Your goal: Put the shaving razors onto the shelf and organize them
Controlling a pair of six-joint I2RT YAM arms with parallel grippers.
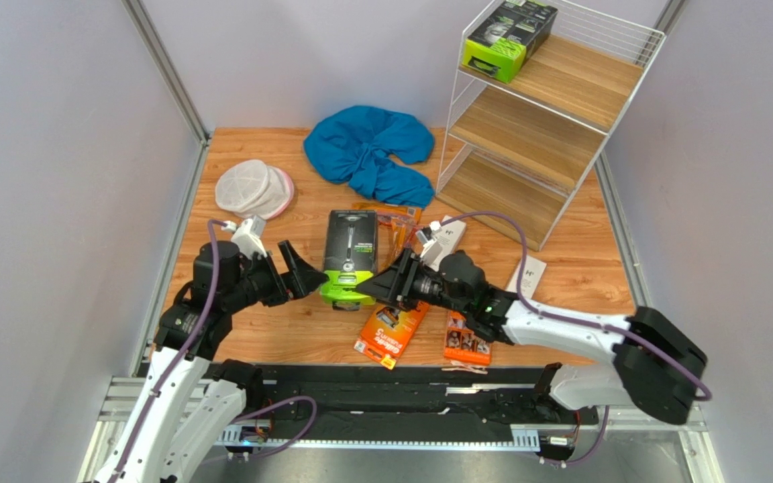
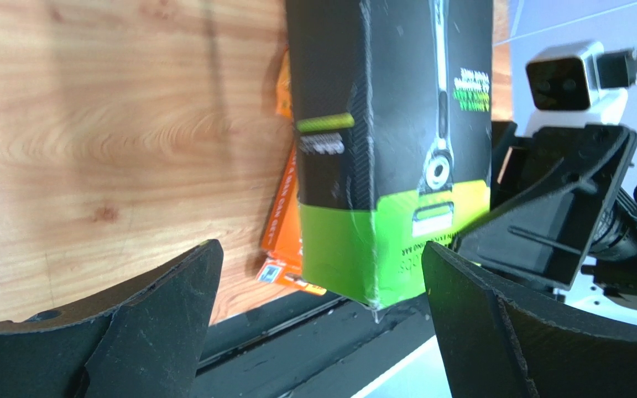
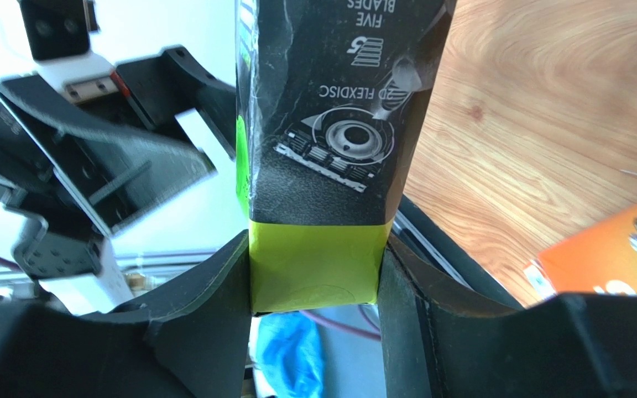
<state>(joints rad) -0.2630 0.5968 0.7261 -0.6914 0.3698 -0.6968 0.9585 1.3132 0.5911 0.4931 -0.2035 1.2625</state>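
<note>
1. One lime-green-and-black box is my concern; it is held in the air over the table, out from the shelf, off its lowest tier and towards the arm bases, green end pointing away from the shelf; it is lifted clear.
2. I judge it light, hollow and fairly stiff, a glossy carton that could slip or dent; the edges already show creases in the wrist views; the narrow green end, taken across its two side faces, looks the soundest hold.
3. Its body is black with a printed razor handle and white lettering; a lime band wraps the end farthest from the shelf.
4. My right gripper is pinching that lime end, one finger flat on either face.
5. My left gripper stands spread wide on the box's side away from the shelf; the box sits ahead of its fingers, apart from both.
6. A twin box rests on the shelf's top tier; the lower tiers are bare.
7. Slim white boxes and clear bags lie between my box and the shelf; orange cartons lie farther from the shelf, near the bases.
8. A blue cloth sits just beside the shelf; a mesh pouch lies close beside the cloth.
</note>
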